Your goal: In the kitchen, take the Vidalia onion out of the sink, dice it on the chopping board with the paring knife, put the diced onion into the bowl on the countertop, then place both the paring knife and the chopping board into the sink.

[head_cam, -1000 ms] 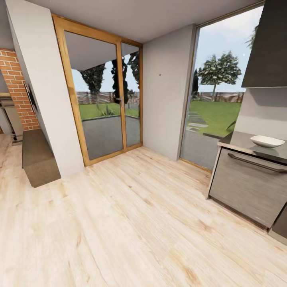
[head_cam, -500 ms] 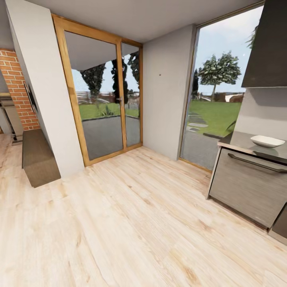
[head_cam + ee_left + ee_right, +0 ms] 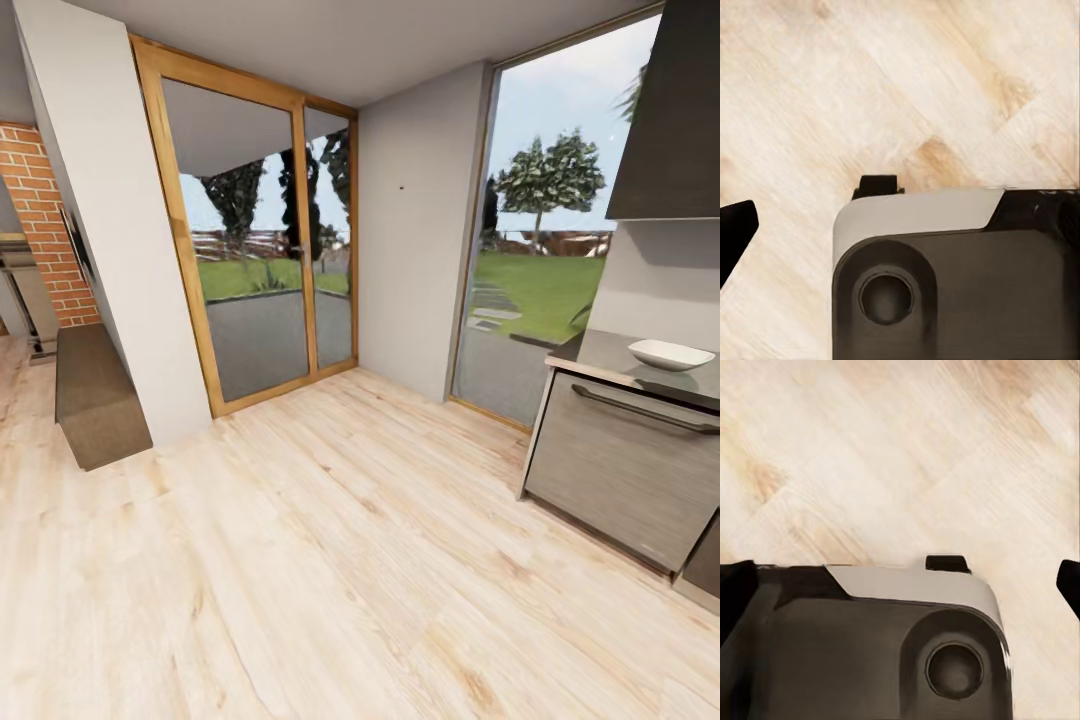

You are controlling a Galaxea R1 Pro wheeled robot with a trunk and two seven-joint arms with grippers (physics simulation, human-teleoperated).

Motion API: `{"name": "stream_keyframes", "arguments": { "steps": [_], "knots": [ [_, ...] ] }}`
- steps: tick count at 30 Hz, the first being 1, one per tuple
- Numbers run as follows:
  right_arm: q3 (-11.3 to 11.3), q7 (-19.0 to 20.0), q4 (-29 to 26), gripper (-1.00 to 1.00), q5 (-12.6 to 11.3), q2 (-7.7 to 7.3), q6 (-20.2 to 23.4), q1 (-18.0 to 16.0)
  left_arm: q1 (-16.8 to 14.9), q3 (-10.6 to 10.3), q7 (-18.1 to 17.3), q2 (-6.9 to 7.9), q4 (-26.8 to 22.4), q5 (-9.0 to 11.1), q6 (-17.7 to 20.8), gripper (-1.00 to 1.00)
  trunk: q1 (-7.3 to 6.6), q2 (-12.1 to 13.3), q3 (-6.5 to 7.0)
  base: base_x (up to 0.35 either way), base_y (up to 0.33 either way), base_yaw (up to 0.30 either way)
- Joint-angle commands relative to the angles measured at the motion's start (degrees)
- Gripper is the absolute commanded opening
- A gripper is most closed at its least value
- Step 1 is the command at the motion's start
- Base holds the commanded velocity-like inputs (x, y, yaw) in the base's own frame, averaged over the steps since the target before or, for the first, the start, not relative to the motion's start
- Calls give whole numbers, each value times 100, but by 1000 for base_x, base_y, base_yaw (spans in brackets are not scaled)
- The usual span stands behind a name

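You had both arms hanging low over the pale plank floor (image 3: 330,560), tucked for travel I'd guess, since there was nothing within reach to work on. The left claw (image 3: 799,206) pointed down at bare boards, two dark finger tips standing well apart with nothing between them. Same story on the right claw (image 3: 1009,574): tips spread wide, holding nothing, wood grain beneath.

Further out, at the right edge of your head view, the counter (image 3: 615,355) ended in a thin pale front edge above a grey cabinet front (image 3: 615,470) with a long dark handle. The white bowl (image 3: 670,354) sat on that counter near its end, which is where the diced onion should go. From there you could not see the rest of the job's things, so I judged the task barely begun, with a turn to the right needed.

Beyond that stood the wood-framed glass doors (image 3: 260,220), and just past the counter's end the big window (image 3: 545,210) with lawn and a tree.
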Motion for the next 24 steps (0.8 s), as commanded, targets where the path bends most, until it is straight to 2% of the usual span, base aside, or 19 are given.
{"name": "stream_keyframes", "arguments": {
  "steps": [1, 4, 6, 15, 16, 17, 21, 24],
  "knots": [
    [-1, -3, -65, 100, -3, 0, -62, -2, 1, 2, -4, 0, -69, 1, -3, 100, 0, -3, -6, 0, 0, 0],
    [-2, -13, -513, 100, -3, -1, -150, -2, -3, 2, -4, -4, -389, -8, -6, 100, 0, -3, -6, 0, 0, 0],
    [-6, -55, -1007, 100, -3, 3, -166, -2, -8, 2, -4, -2, -725, -14, -44, 100, 0, -3, -6, 0, 0, 0],
    [-11, -299, -2168, 100, -15, 12, -181, -2, -17, 2, 5, -34, -1429, -2, -114, 100, 0, -3, -6, 0, 0, 0],
    [-8, -312, -2556, 100, -9, 22, -175, -2, -18, 2, 12, -41, -1519, 0, -116, 100, 0, -3, -6, 0, 0, 0],
    [-6, -317, -2722, 100, -3, 28, -171, -2, -18, 3, 15, -42, -1541, 0, -117, 100, 0, -3, -6, 0, 0, 0],
    [-3, -306, -3005, 100, -15, 20, -179, -2, -19, 15, 18, -5, -1538, 7, -117, 100, 0, -3, -6, 0, 0, 0],
    [2, -290, -3021, 100, -40, 17, -191, -2, -19, 14, 14, 136, -1520, 17, -117, 100, 0, -3, -6, 0, 0, 0]
  ]
}}
